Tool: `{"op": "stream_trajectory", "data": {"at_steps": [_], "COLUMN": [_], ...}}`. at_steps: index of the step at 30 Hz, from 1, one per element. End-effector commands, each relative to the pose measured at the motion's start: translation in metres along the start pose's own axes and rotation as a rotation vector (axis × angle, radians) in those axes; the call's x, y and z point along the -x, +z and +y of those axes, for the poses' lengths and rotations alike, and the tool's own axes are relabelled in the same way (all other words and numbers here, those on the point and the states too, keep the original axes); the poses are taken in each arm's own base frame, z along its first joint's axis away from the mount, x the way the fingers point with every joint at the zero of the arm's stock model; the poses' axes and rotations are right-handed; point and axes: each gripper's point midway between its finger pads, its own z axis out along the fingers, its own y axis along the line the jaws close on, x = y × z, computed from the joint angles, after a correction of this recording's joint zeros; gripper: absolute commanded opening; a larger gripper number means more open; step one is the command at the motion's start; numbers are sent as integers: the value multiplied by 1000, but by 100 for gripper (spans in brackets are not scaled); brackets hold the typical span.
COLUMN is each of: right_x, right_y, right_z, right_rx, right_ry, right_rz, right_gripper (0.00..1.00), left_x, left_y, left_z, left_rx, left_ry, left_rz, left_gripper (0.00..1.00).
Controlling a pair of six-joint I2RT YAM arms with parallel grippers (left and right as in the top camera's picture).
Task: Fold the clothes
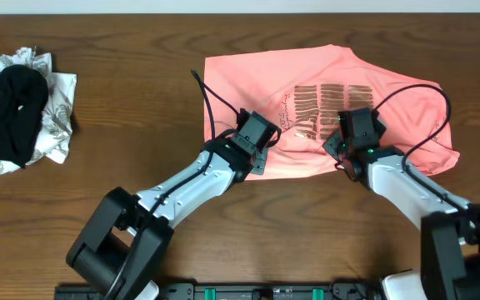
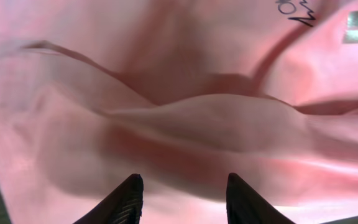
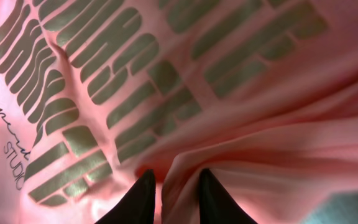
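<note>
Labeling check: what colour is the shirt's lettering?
Olive-grey lettering on pink shirt; clearest in right wrist view.

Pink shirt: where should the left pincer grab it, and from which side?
The raised fold just ahead of the left pincer, approached from the robot's side. It stands above the rest of the shirt, so it should pinch easily.

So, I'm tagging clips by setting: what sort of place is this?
Probably a robotics lab bench, not a home: a left arm and right arm at a wooden table, a pink T-shirt under them, other garments heaped at its edge.
</note>
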Motion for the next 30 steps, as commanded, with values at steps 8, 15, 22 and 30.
{"op": "stream_trajectory", "data": {"at_steps": [8,15,22,30], "right_x": [13,23,31,77], "right_y": [8,7,3,-36], "right_z": [12,18,12,-14], "right_rx": [23,36,41,-82], "right_ry": [-205,-353,-443,-486], "right_rz": [-64,-109,-80,-21], "right_gripper": [59,92,93,94], "left_x": [22,29,36,42], "left_y": [-2,0,2,1], "left_z": [16,36,65,71], "left_rx": [91,115,151,155], "left_ry": [-9,-55,-118,-113], "left_rz": [-81,-89,-89,-106], "left_gripper": [45,45,45,45]}}
